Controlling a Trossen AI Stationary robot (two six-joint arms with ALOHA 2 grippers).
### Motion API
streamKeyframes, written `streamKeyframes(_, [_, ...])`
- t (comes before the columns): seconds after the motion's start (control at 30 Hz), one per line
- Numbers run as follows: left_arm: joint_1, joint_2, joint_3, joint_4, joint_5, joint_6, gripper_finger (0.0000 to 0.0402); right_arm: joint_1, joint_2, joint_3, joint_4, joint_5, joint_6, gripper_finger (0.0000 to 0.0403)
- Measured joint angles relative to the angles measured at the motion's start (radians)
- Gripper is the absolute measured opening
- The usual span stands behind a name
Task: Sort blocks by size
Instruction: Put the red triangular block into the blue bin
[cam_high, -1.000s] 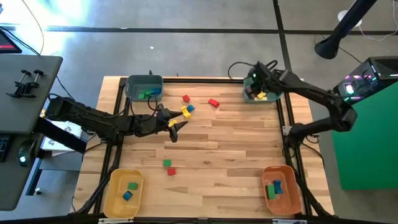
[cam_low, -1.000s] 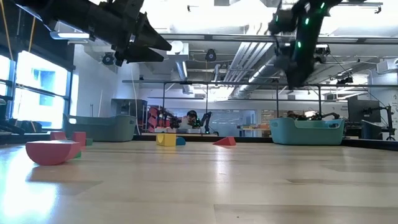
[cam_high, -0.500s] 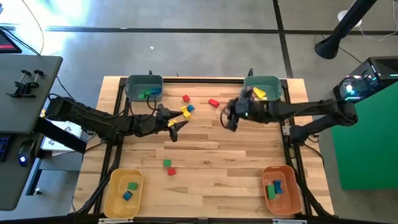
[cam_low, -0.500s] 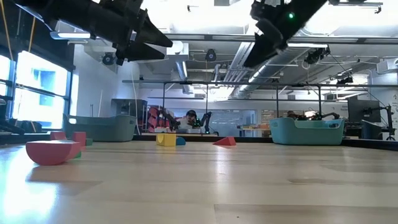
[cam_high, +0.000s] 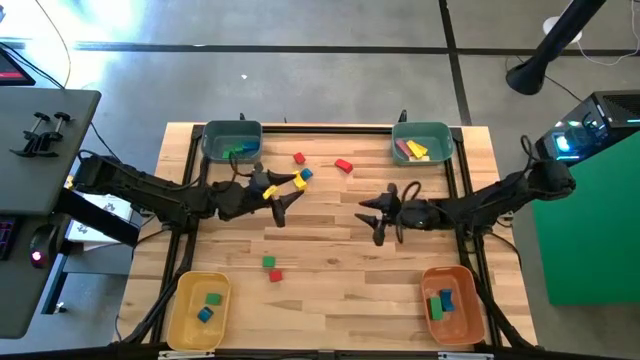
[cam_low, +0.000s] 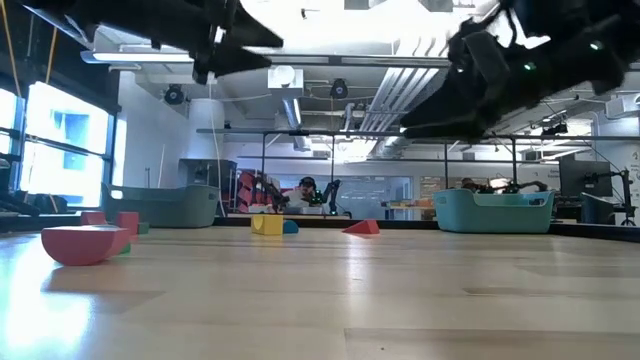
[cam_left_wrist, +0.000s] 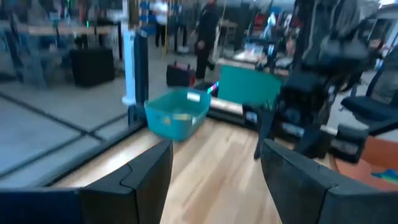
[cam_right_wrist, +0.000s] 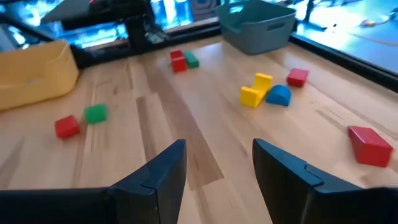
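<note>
Several small blocks lie on the wooden table (cam_high: 330, 240). A yellow arch (cam_high: 298, 181) and a blue block (cam_high: 306, 173) lie together at the far middle. Two red blocks (cam_high: 299, 158) (cam_high: 344, 165) lie beyond them. A green block (cam_high: 268, 262) and a red block (cam_high: 275, 275) lie nearer the front. My left gripper (cam_high: 288, 196) is open and empty, high above the table. My right gripper (cam_high: 374, 220) is open and empty above the table's middle. Its wrist view shows the yellow arch (cam_right_wrist: 256, 90), the blue block (cam_right_wrist: 278, 94) and a further red and green pair (cam_right_wrist: 183, 61).
A teal bin (cam_high: 232, 140) at the far left holds a green block. A teal bin (cam_high: 421, 142) at the far right holds pink and yellow blocks. A yellow bin (cam_high: 200, 308) at the near left and an orange bin (cam_high: 447, 303) at the near right each hold green and blue blocks.
My right gripper has left the far right teal bin and swung toward the table's near edge and middle, coming lower. It now points toward the table's left. My left gripper has risen a little. No block has moved.
</note>
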Motion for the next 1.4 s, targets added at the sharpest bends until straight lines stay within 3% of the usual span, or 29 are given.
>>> streamKeyframes(0.13, [0.012,0.0,0.0,0.078,0.001,0.086,0.023,0.022,0.0,-0.025,0.047,0.084,0.0,0.0179])
streamKeyframes(0.4, [0.116,0.0,0.0,0.083,0.072,0.073,0.023,-0.038,0.0,-0.025,0.124,0.093,-0.076,0.0179])
streamKeyframes(0.8, [0.377,0.0,0.0,0.114,0.152,0.22,0.0229,-0.314,0.0,-0.008,0.175,0.086,-0.235,0.0179])
streamKeyframes(1.0, [0.444,0.0,0.0,0.129,0.165,0.239,0.023,-0.373,0.0,0.007,0.163,0.073,-0.275,0.0179])
streamKeyframes(1.23, [0.452,0.063,0.026,0.09,0.343,0.264,0.0229,-0.369,0.0,0.01,0.122,0.029,-0.25,0.0179])
streamKeyframes(1.4, [0.455,0.241,0.225,-0.155,0.47,0.198,0.0223,-0.354,0.0,0.01,0.062,0.021,-0.227,0.0179])
